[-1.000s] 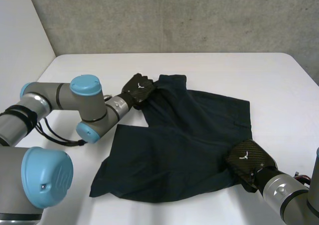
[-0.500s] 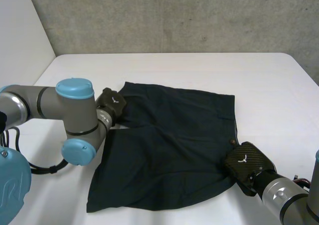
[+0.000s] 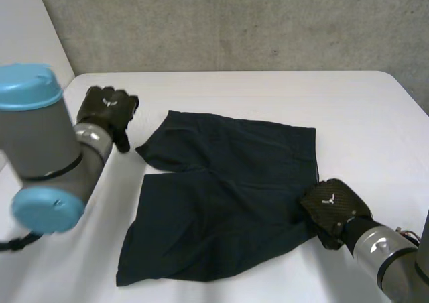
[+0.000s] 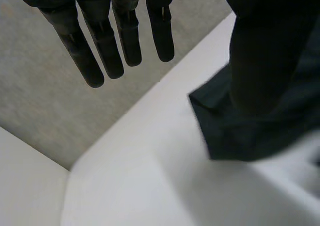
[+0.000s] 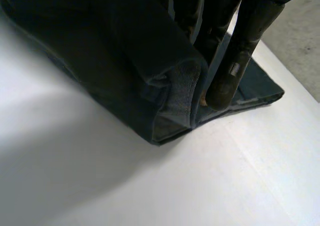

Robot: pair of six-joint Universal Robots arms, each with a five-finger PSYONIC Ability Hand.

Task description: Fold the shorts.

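Dark navy shorts (image 3: 228,196) lie spread on the white table (image 3: 268,95), with a folded corner pointing toward my left hand. My left hand (image 3: 107,112) hangs to the left of that corner, apart from the cloth. In the left wrist view its fingers (image 4: 107,41) are straight and empty, and the shorts' corner (image 4: 235,131) lies below the thumb. My right hand (image 3: 332,209) sits at the shorts' right edge, near the front. In the right wrist view its fingers (image 5: 235,61) pinch a fold of the shorts (image 5: 125,61).
A grey concrete wall (image 3: 234,21) runs behind the table. Bare white table surface surrounds the shorts on the far side and to the right. My left arm's large joint (image 3: 40,142) stands close at the left.
My left hand carried the shorts' far corner leftward and toward me, then let go, opened and drew away to the left. The right hand has kept its hold at the right edge.
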